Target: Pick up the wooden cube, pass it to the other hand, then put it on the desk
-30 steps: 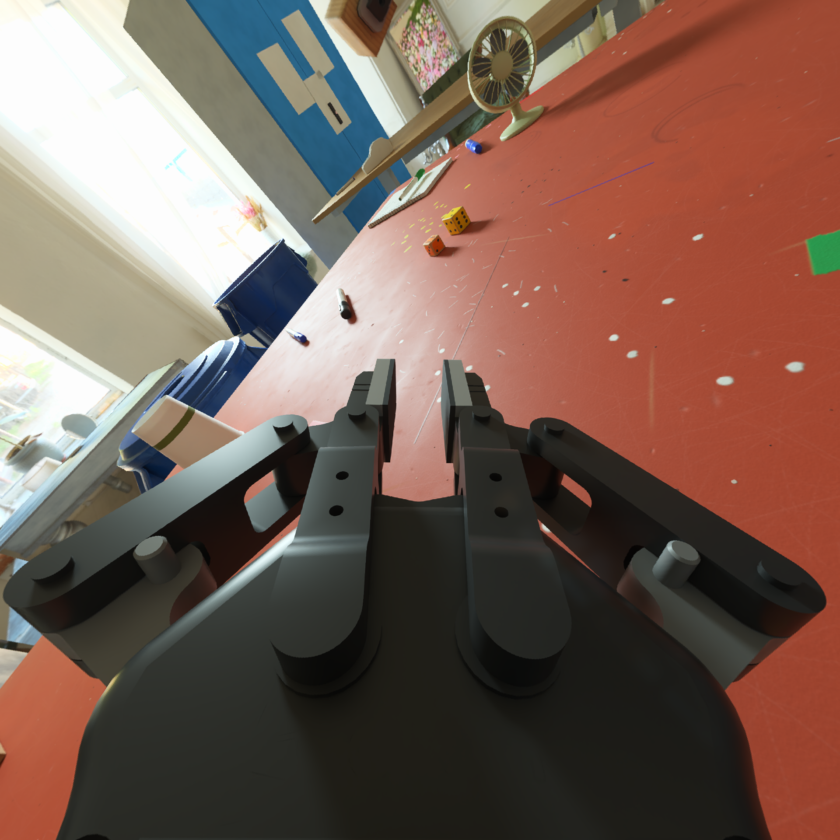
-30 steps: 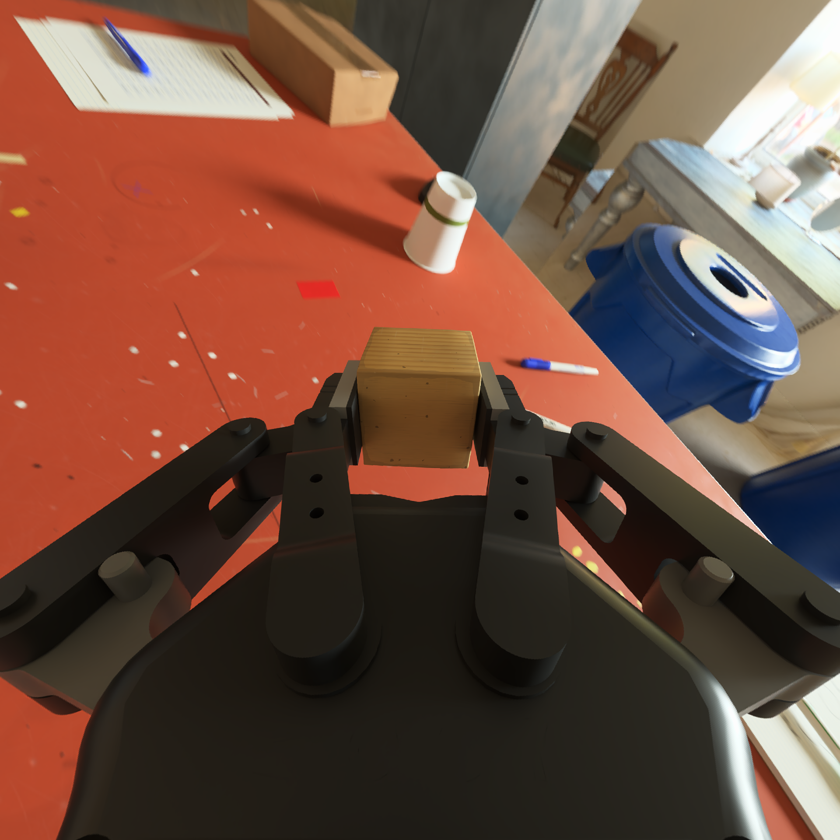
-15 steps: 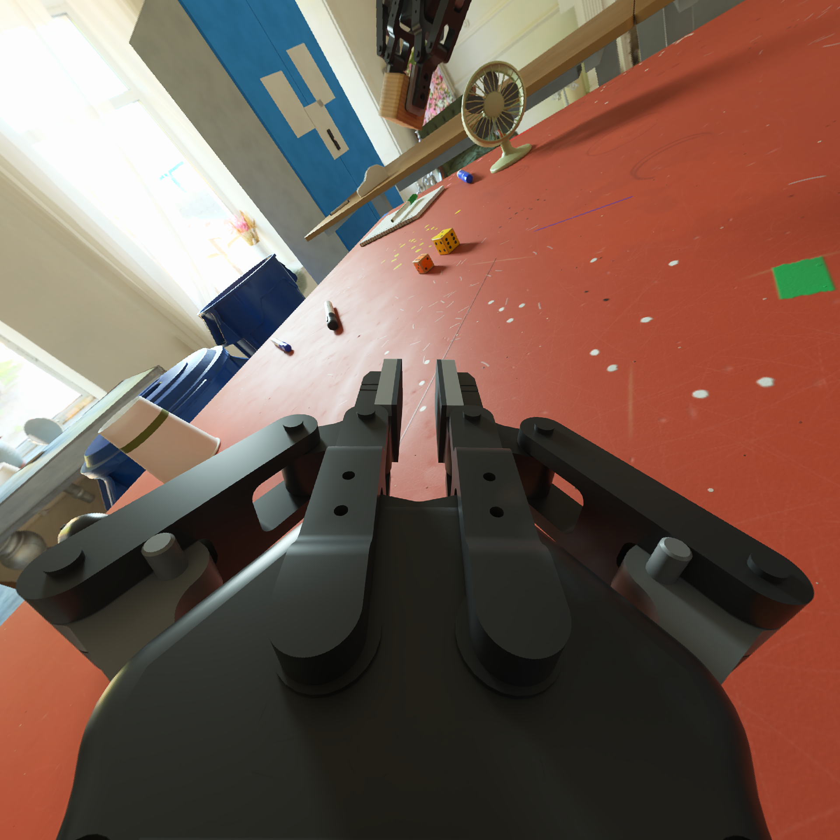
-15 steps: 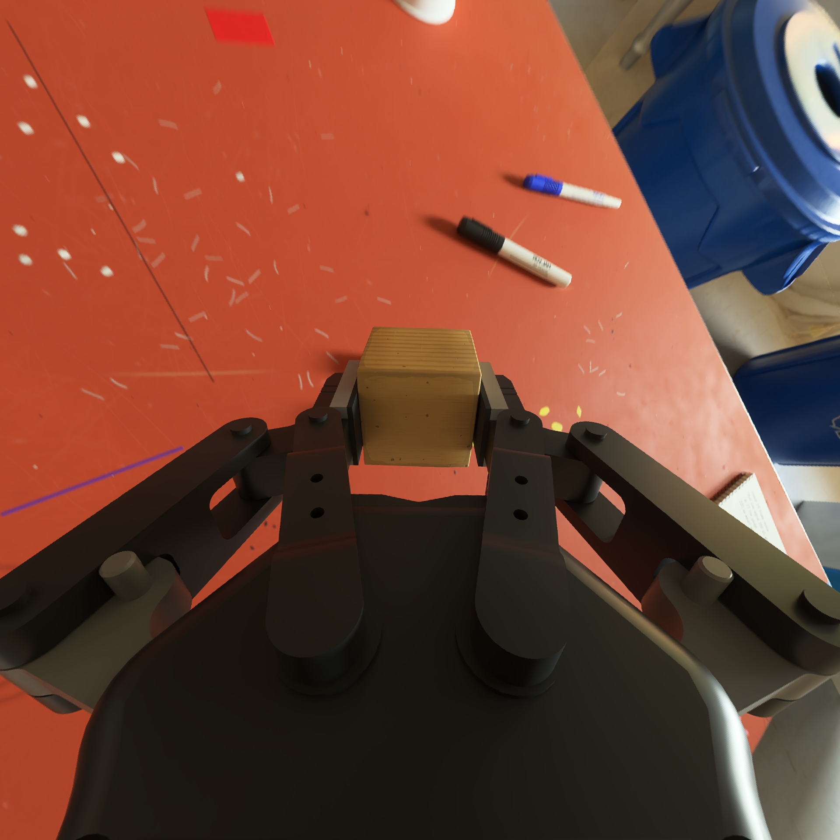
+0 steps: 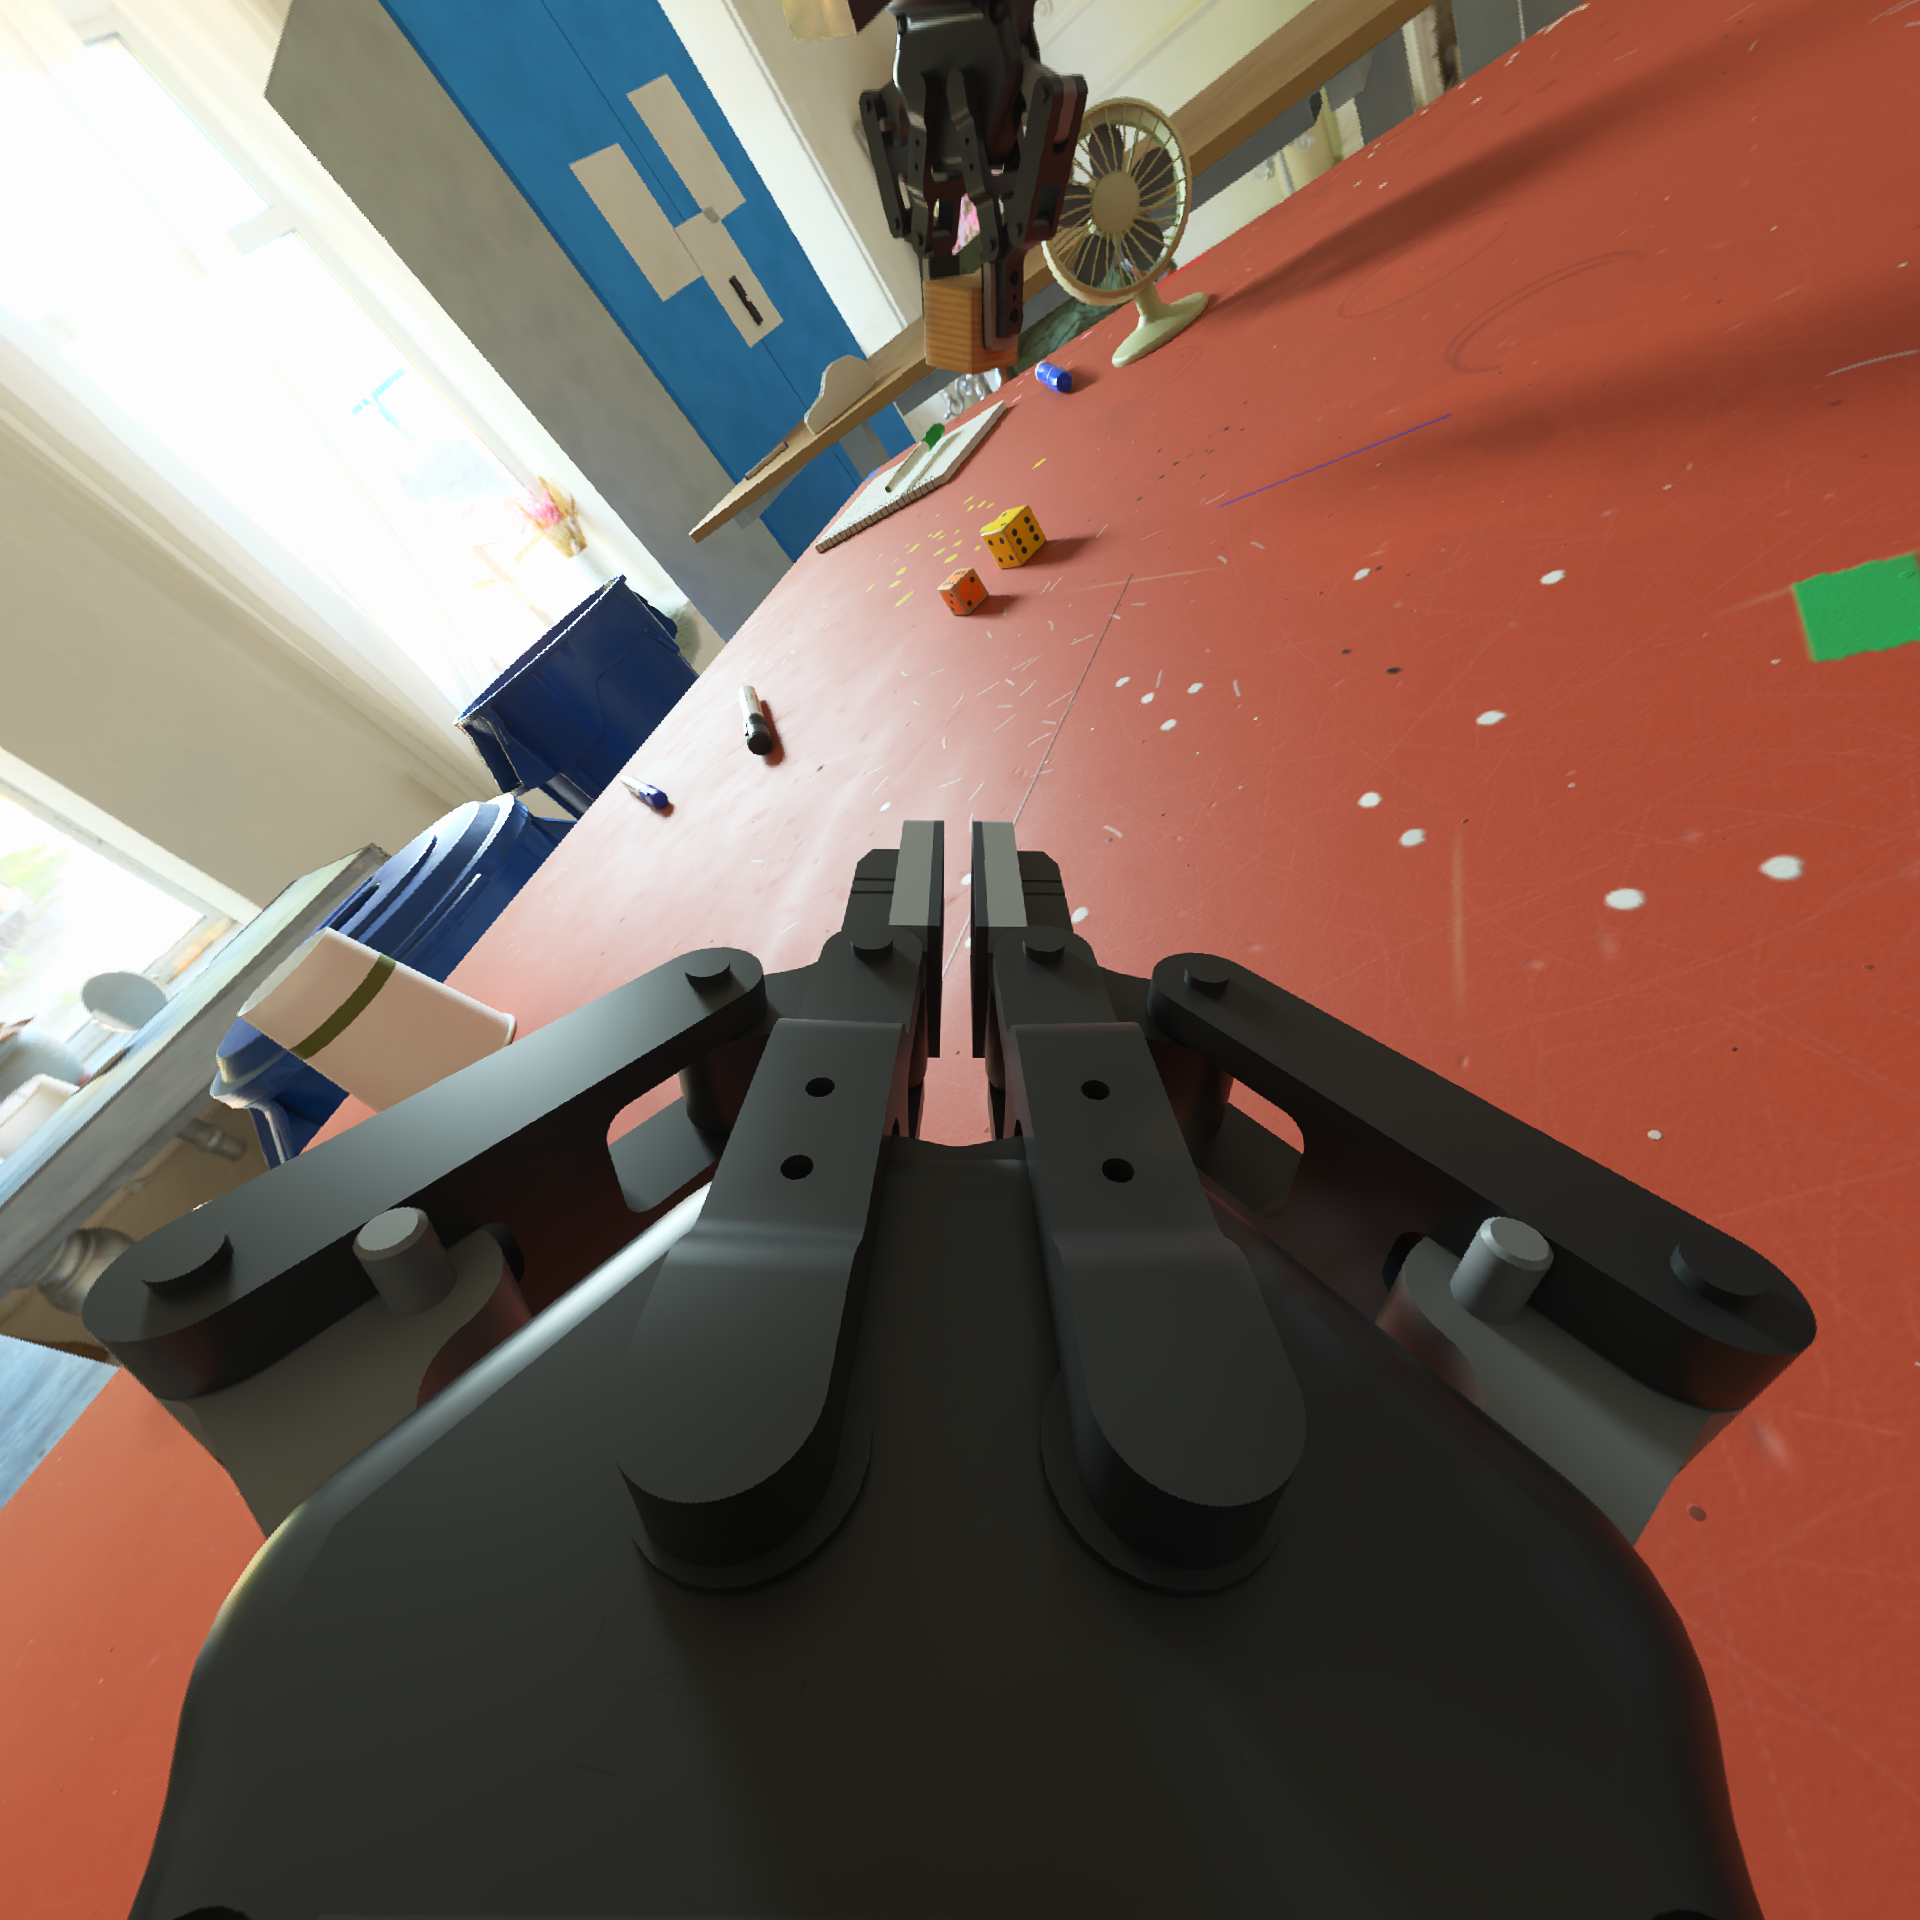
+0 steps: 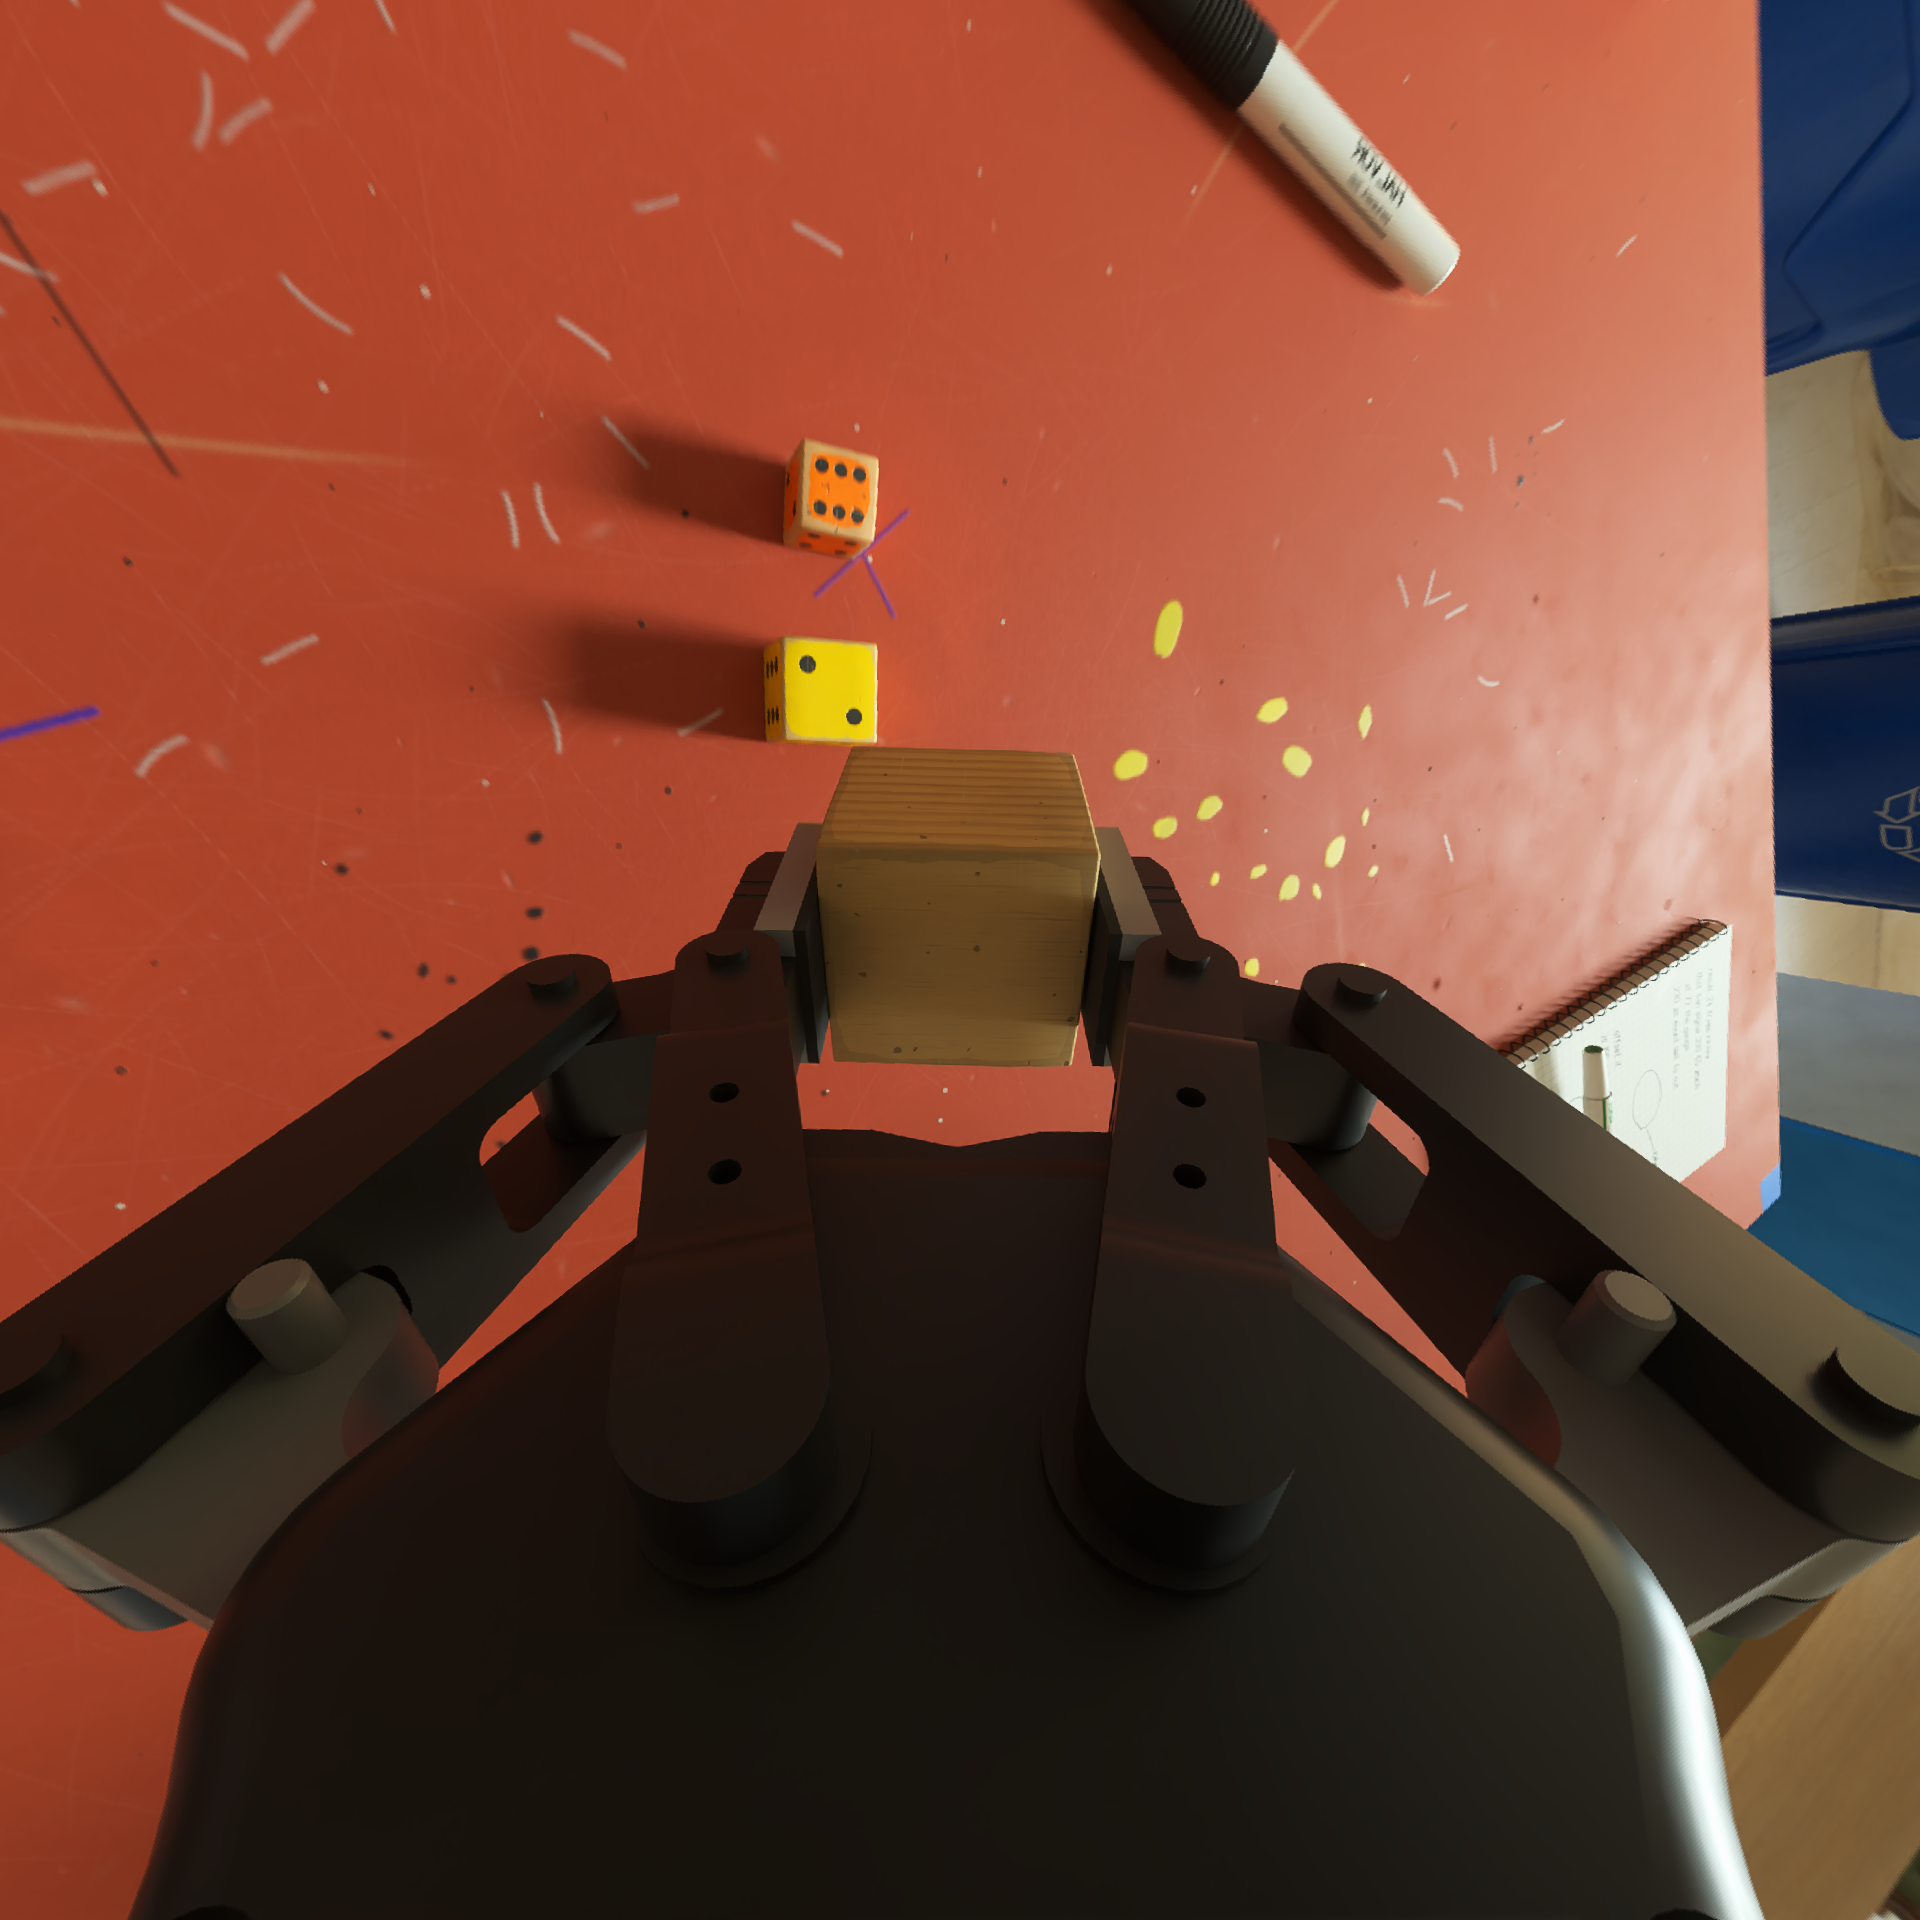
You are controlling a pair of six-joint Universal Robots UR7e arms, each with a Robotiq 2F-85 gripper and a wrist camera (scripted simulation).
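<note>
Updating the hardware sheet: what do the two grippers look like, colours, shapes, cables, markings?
The left gripper and right gripper look identical: a matte black, rounded housing, black slotted outer links with round pivot pins, and grey cylindrical pegs on grey knuckles. The inner bars carry two small holes each. The flat rectangular fingers have grey pad faces. No cables or markings are visible.

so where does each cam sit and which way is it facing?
Left wrist: low over the desk, looking along it past its own near-shut left pincer to the dice, fan and right pincer.
Right wrist: above the desk, looking down past its pincer at the cube.
Shared: cube, both dice, black marker, notepad.
</note>
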